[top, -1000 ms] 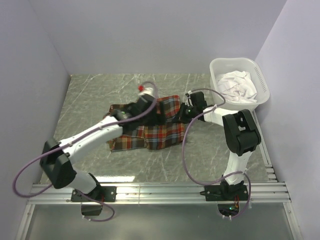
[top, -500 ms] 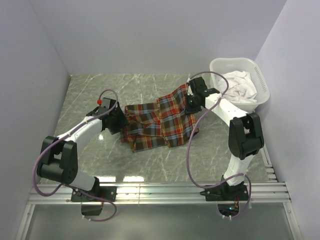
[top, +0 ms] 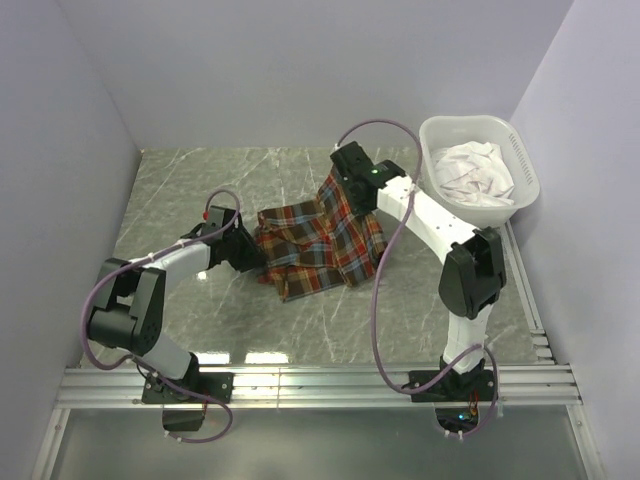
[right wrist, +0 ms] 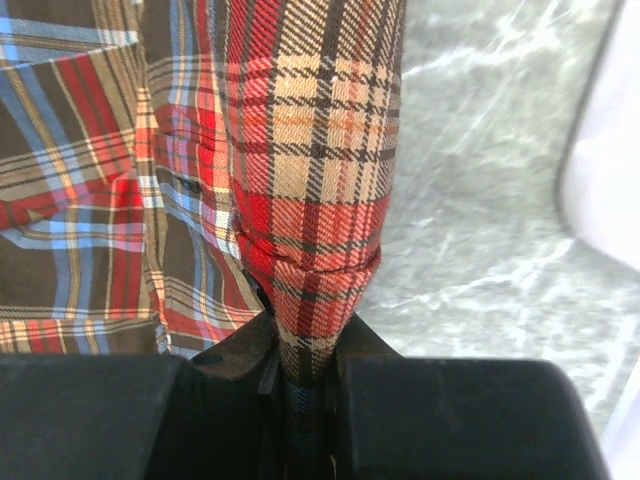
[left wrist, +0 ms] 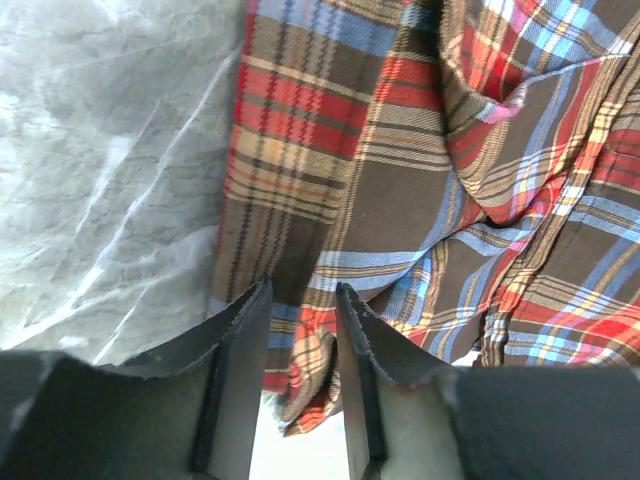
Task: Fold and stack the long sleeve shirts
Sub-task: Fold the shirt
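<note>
One long sleeve shirt point(top: 320, 242), in red, orange, teal and brown plaid, lies rumpled in the middle of the marble table. My right gripper point(top: 343, 180) is shut on its far right part and holds that part lifted. In the right wrist view the plaid cloth point(right wrist: 310, 150) runs pinched into the gripper point(right wrist: 305, 340). My left gripper point(top: 252, 258) sits low at the shirt's left edge. In the left wrist view its jaws point(left wrist: 302, 290) stand a little apart, and a fold of the shirt's point(left wrist: 400, 180) edge lies loose between them.
A white laundry basket point(top: 432, 140) stands at the back right, holding crumpled white cloth point(top: 475, 170). Grey walls close in the table on the left, back and right. An aluminium rail point(top: 320, 380) runs along the near edge.
My right gripper has carried the lifted part of the shirt up. My left gripper has drawn back to the shirt's left edge, and its jaws have narrowed.
</note>
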`<state>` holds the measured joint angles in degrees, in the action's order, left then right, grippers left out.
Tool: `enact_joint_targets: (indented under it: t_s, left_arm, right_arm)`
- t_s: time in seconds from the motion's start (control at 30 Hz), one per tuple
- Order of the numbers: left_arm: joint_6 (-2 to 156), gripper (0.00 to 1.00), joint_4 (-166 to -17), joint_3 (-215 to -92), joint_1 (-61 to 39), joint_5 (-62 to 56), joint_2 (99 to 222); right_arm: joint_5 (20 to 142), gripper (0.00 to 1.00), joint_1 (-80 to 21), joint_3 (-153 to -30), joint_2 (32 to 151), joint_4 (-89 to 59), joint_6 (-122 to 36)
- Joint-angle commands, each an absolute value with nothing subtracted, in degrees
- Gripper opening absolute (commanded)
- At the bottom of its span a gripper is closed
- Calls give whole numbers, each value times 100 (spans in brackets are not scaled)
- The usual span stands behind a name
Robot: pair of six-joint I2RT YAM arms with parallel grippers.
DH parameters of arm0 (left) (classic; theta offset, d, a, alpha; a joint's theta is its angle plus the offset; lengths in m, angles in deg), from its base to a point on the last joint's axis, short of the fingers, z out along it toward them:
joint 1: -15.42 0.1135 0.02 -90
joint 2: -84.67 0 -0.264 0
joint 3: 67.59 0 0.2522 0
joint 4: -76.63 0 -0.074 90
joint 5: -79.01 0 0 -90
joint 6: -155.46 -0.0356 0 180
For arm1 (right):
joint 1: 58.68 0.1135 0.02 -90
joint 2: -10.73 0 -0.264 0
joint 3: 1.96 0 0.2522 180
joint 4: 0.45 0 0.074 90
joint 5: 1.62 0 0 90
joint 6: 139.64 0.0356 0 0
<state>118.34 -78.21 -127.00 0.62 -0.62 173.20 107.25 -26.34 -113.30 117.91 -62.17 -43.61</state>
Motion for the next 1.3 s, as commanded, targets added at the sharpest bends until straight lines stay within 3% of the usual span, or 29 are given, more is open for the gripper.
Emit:
enact_joint_targets:
  t_s: [0.0, 0.33, 0.77, 1.27]
  left_arm:
    - [12083, 37, -8284, -12513, 48, 114, 17387]
    - [12417, 22, -8846, -12117, 48, 237, 17651]
    - [12470, 21, -8908, -11897, 57, 176, 17546]
    - [12602, 20, -9189, -11615, 22, 272, 17528]
  right_arm:
    - [11799, 0, -2223, -11925, 12076, -6728, -4489]
    - [12591, 0, -1167, -12944, 13227, -7344, -4348]
    - [12231, 3, -314, -13920, 14265, -7380, -4164]
    - [12037, 8, -348, -14703, 14609, -7345, -3039]
